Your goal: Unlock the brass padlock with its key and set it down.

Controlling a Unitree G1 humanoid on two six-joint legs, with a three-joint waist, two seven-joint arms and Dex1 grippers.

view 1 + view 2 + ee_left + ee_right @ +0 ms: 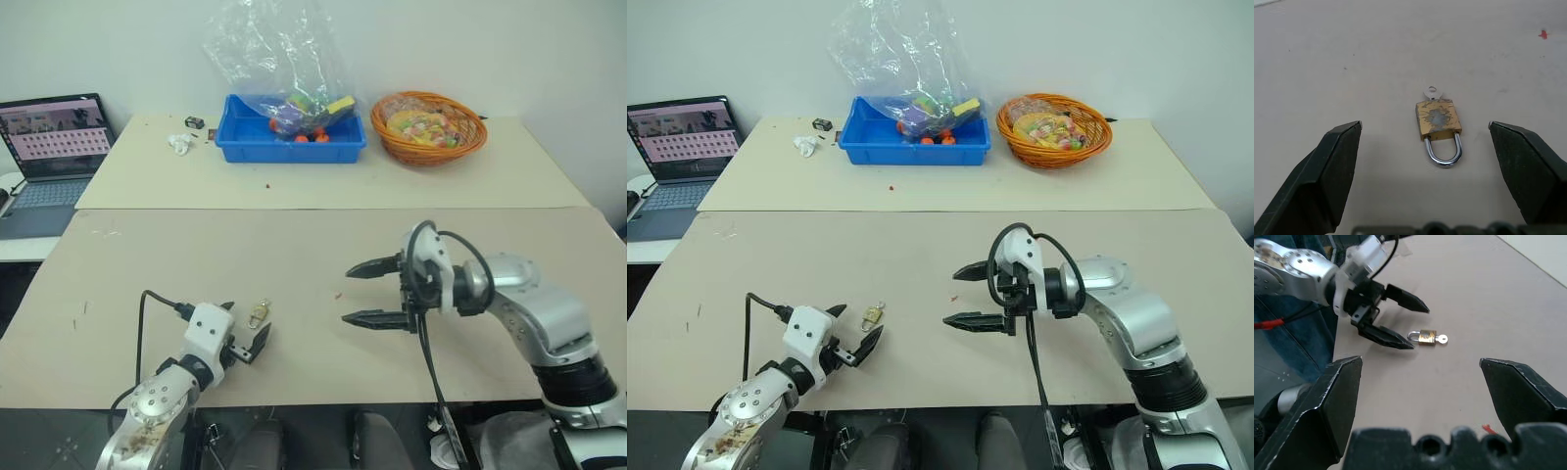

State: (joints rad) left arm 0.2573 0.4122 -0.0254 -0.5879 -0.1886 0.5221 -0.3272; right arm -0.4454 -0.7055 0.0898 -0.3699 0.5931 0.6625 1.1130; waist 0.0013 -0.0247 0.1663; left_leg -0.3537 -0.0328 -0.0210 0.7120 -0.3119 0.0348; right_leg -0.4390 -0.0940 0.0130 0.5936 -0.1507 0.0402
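- Sitting on the far table are a blue bin (290, 140) with a crumpled plastic bag (279, 54) and an orange basket (428, 127), with a laptop (51, 147) on a separate surface to the left; nothing is blocking the near table (294, 264).
- Lying flat on the near table, the brass padlock (1438, 119) is resting just ahead of the left gripper (243, 338), untouched, with the key (1431, 92) sticking out of its base.
- Both the left gripper and the right gripper (377, 292) are spreading their fingers wide, holding nothing; the right one is hovering well apart from the padlock.
- A red crumb (1543, 34) is lying beyond.
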